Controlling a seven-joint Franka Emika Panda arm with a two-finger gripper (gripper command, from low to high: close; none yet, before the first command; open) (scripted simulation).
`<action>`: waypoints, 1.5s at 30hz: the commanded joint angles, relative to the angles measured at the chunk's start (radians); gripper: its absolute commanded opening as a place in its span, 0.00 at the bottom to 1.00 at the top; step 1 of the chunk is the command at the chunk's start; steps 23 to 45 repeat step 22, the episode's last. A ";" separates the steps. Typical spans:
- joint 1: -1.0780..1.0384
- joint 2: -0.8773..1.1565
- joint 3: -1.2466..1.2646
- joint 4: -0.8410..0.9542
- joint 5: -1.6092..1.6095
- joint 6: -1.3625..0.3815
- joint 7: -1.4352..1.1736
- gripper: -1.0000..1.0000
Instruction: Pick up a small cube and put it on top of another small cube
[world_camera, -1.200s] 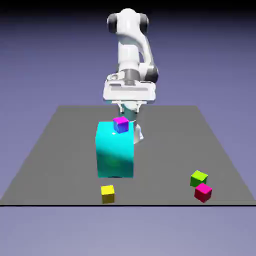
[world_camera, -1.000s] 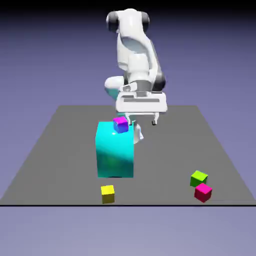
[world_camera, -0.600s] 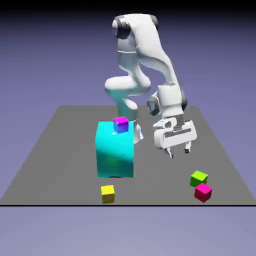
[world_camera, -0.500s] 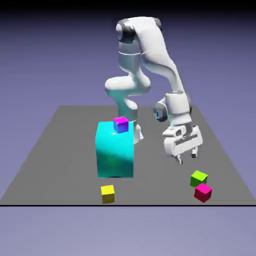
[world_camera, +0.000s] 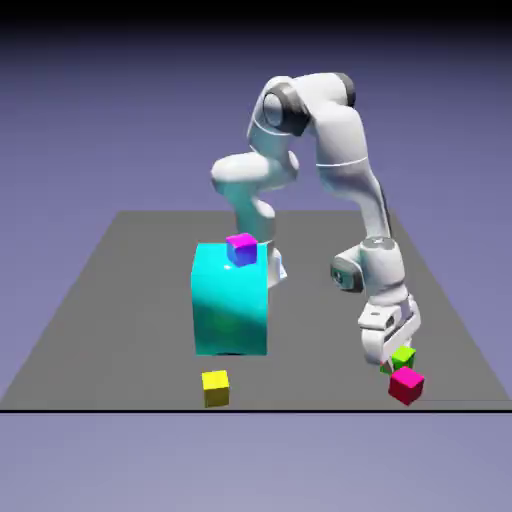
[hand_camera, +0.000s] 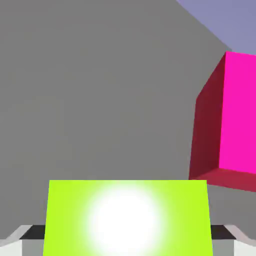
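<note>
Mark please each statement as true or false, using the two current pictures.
1. The green cube lies between the fingers of the gripper. True.
2. The yellow cube sits on top of the cyan block. False: the magenta-and-violet cube is there; the yellow cube is on the table.
3. The pink cube is nearer to the green cube than to the yellow cube. True.
4. The green cube is stacked on the pink cube. False: they are side by side.
</note>
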 joint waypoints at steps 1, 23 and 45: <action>-0.018 -0.036 0.017 -0.017 0.003 -0.020 -0.003 0.00; 0.131 -0.007 -0.175 0.202 0.125 -0.194 0.105 1.00; 0.131 -0.007 -0.175 0.202 0.125 -0.194 0.105 1.00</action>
